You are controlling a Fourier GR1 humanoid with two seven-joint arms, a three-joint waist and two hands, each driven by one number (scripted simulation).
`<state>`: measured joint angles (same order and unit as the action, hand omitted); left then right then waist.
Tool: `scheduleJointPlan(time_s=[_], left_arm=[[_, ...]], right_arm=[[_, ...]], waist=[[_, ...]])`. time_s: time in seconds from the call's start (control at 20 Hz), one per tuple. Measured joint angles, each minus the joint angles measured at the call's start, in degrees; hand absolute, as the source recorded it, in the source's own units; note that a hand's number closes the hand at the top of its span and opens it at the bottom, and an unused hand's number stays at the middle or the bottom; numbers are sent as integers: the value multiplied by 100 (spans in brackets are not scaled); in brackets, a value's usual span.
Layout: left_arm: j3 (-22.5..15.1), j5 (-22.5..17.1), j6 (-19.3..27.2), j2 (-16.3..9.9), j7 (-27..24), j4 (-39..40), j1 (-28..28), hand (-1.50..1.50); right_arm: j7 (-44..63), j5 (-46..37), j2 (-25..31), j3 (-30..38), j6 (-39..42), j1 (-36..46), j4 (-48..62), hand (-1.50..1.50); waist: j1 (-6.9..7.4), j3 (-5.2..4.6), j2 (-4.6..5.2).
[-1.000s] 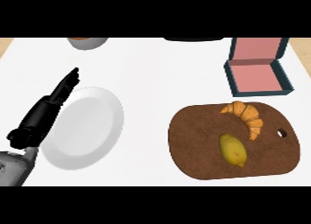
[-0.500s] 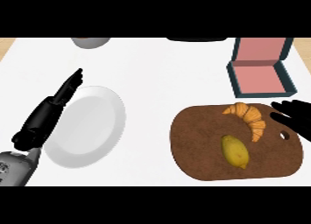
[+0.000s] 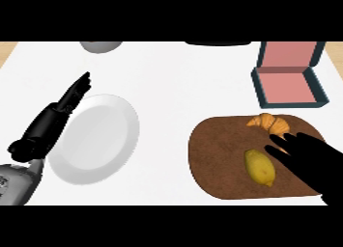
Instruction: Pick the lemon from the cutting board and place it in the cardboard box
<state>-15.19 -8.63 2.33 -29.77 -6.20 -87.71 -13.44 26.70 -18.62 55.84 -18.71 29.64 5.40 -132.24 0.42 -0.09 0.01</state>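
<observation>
A yellow lemon lies on the brown cutting board at the lower right. My right hand hovers over the board's right part, fingers straight and spread, their tips just right of the lemon and below a croissant. The hand is open and holds nothing. The box, dark teal outside and pink inside, stands open at the upper right beyond the board. My left hand rests open at the left, fingers stretched along the edge of a white plate.
The croissant lies at the board's far edge. A grey bowl and a dark object sit at the counter's far edge. White counter shows between the plate and the board.
My right hand has come in from the right edge and moved leftward and nearer over the board, now close beside the lemon. The left hand stays still.
</observation>
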Motion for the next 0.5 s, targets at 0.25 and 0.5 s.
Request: scheduleJointPlan(time_s=[0.25, 0.5], left_arm=[[167, 173, -126, 138, 80, 24, -27, 0], [340, 304, -280, 268, 128, 13, 4, 0]], right_arm=[[523, -388, -632, -467, 377, 102, 37, -150], [647, -1075, -1165, -729, 548, 303, 357, -150]], waist=[[-19, 5, -2], [-21, 7, -1]])
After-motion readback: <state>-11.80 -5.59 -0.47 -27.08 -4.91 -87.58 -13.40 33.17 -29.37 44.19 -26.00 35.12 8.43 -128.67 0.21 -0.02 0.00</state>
